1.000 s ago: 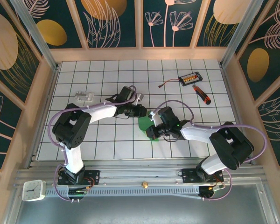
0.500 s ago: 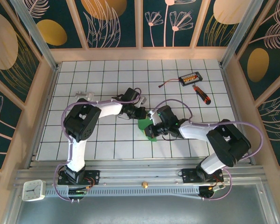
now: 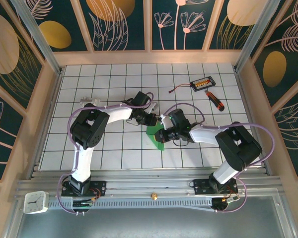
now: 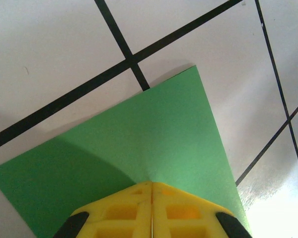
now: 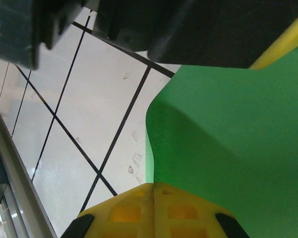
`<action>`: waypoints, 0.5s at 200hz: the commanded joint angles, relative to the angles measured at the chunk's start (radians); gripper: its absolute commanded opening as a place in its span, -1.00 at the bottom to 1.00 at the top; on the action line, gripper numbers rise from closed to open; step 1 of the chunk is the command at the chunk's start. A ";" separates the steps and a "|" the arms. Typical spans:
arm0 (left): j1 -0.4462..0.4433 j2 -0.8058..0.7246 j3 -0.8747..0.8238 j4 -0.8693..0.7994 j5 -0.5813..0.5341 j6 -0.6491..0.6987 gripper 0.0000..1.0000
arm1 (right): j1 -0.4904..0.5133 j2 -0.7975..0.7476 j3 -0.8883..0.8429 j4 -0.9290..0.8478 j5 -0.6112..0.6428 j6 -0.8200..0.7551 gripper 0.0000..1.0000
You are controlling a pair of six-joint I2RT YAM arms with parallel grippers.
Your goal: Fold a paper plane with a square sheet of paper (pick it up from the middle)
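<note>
Look to the middle of the top view and you'll find both tools meeting over the green paper (image 3: pixel 159 144), which sits just below centre on the white gridded tabletop (image 3: pixel 114 148). It is already creased into a small shape, with one corner poking out toward the bottom of the frame. Your left tool (image 3: pixel 152 120) reaches in from the upper left and your right tool (image 3: pixel 162 134) from the right, the two close together with the paper between them. In the left wrist view the yellow fingers (image 4: pixel 124 210) are pressed together along a thin seam at the bottom centre. The paper runs right up into that seam, so you have it pinched there, and its pointed corner reaches toward the upper middle of the frame over a crossing of black grid lines. In the right wrist view the fingers (image 5: pixel 184 210) are likewise fully closed at the bottom centre, gripping the paper's edge. The sheet curves up and away to the right, lifted off the tiles. Well apart, in the upper right of the top view, a small black box with orange parts (image 3: pixel 202 83) and a black-and-orange utility knife lie on the tabletop.
</note>
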 commanded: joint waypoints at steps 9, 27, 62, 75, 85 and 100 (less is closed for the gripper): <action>0.002 0.053 0.003 -0.058 -0.048 0.032 -0.83 | -0.028 0.020 0.028 0.001 -0.029 -0.035 -0.90; 0.002 0.055 0.005 -0.061 -0.050 0.032 -0.83 | -0.044 0.024 0.032 0.000 -0.035 -0.040 -0.90; 0.002 0.059 0.003 -0.062 -0.050 0.031 -0.83 | -0.060 0.049 0.042 -0.001 -0.031 -0.046 -0.88; 0.001 0.060 0.002 -0.061 -0.050 0.031 -0.83 | -0.067 0.061 0.051 -0.009 -0.022 -0.050 -0.88; 0.002 0.060 0.003 -0.062 -0.051 0.032 -0.83 | -0.072 0.068 0.056 -0.011 -0.017 -0.052 -0.88; 0.002 0.061 0.003 -0.062 -0.051 0.032 -0.83 | -0.075 0.079 0.061 -0.009 -0.017 -0.051 -0.89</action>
